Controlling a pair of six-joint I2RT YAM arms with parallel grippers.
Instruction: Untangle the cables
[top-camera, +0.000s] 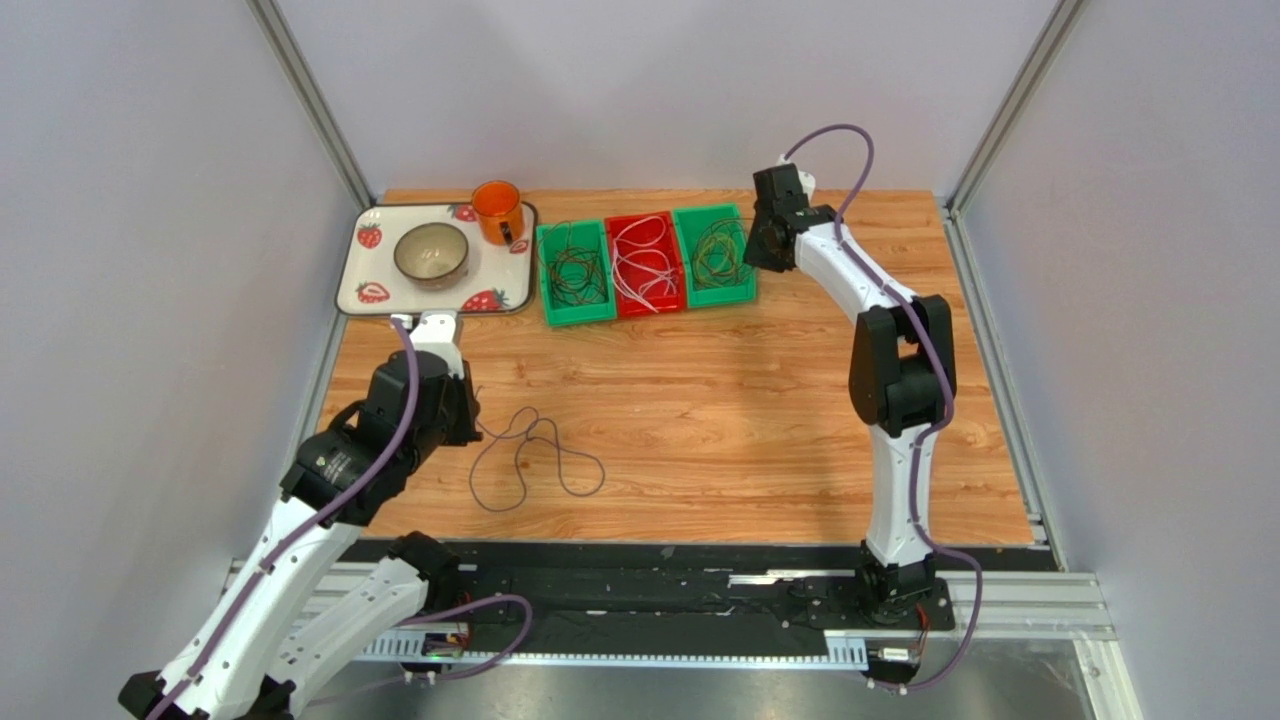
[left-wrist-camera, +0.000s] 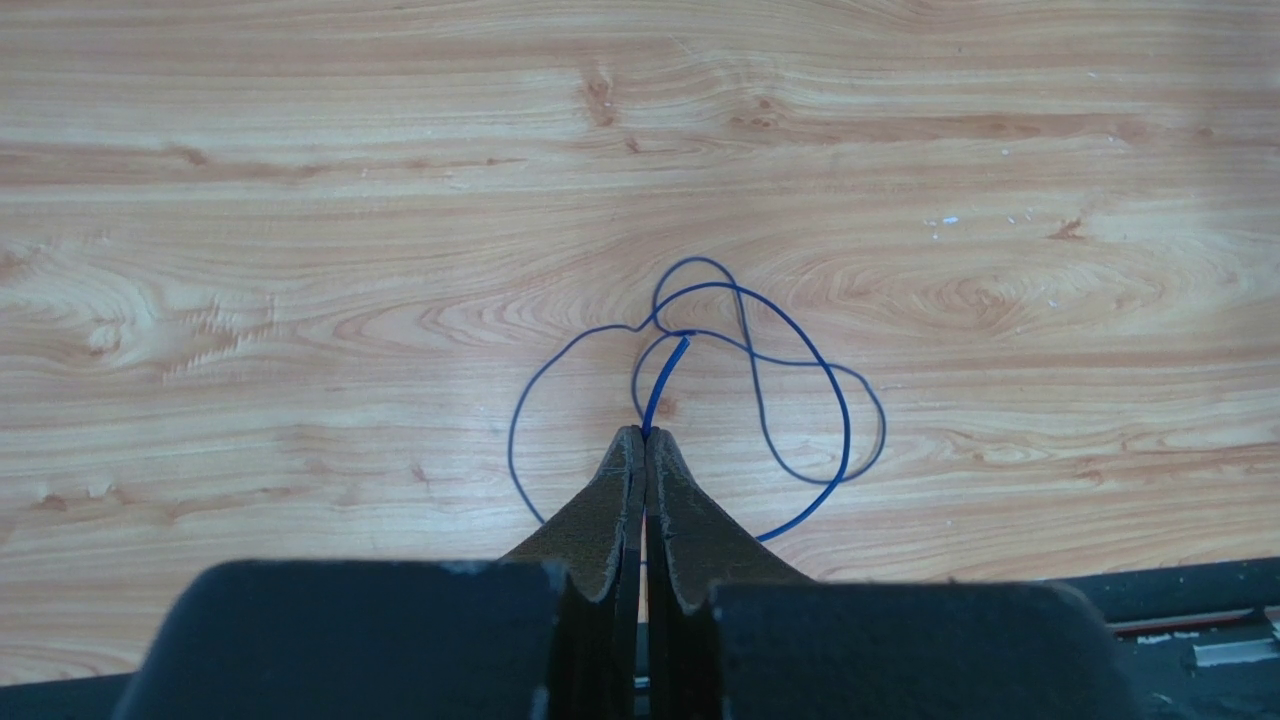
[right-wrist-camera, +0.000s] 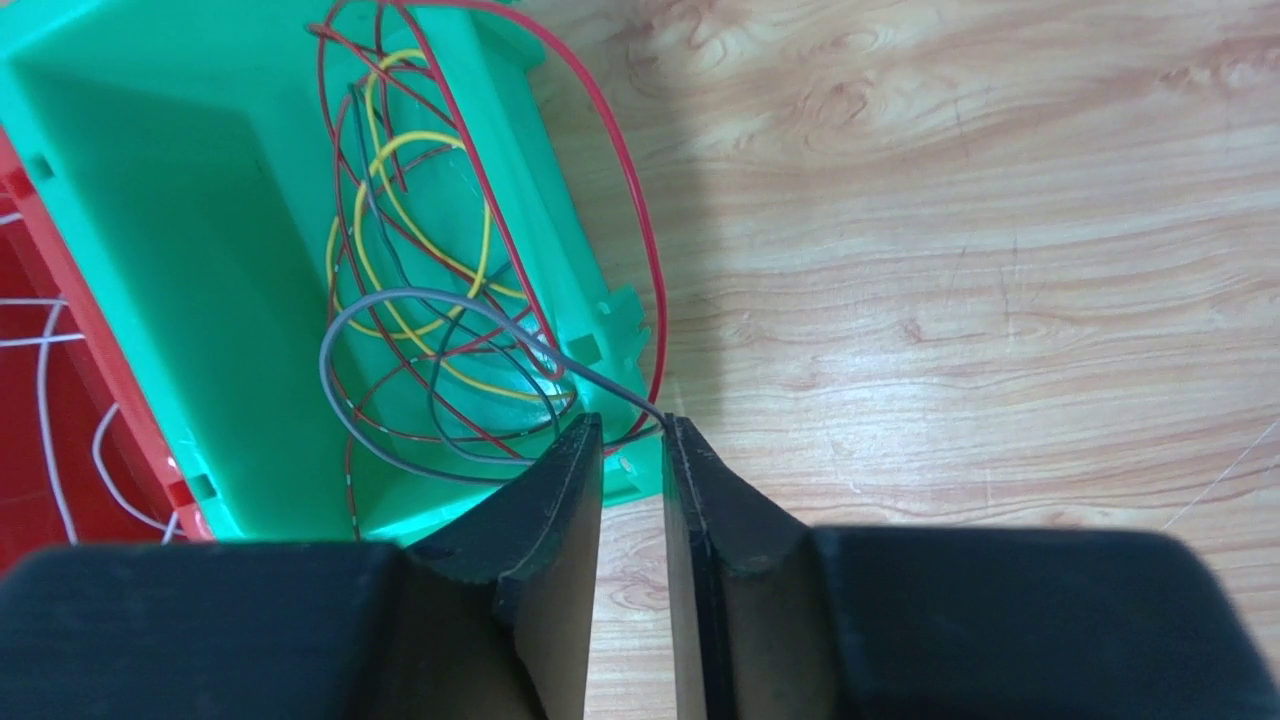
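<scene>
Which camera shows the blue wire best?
The left wrist view: the blue wire lies close, loops clear, left gripper pinching it. The top view shows it small and dark; the right wrist view misses it.

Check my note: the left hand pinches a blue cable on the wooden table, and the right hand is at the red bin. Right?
Wrong bin: the right wrist view shows the right hand at a green bin, not a red one. The left hand does pinch a blue cable on the wooden table.
</scene>
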